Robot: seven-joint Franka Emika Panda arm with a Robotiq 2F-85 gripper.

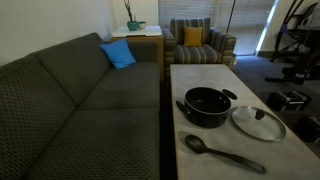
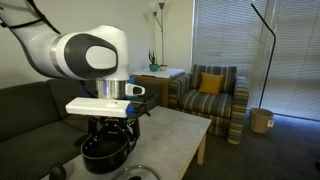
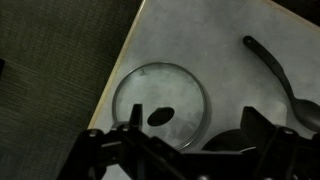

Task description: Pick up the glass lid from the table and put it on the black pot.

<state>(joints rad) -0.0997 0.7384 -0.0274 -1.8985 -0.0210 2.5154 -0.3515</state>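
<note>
Black spoon (image 1: 222,153), dark sofa (image 1: 80,100), blue cushion (image 1: 118,55), striped armchair (image 1: 200,45).

Dark sofa (image 1: 80,95), striped armchair (image 1: 200,42)

The room is dim and evenly lit, with pale daylight seeping through the closed blinds (image 2: 235,50) in an exterior view. All pictures are soft and grainy. In the wrist view the table (image 3: 200,40) looks washed-out grey, and the gripper (image 3: 185,148) is a dark, blurred silhouette.

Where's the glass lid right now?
In an exterior view the glass lid lies flat on the table, just picture-right of the black pot, behind the spoon.
</note>
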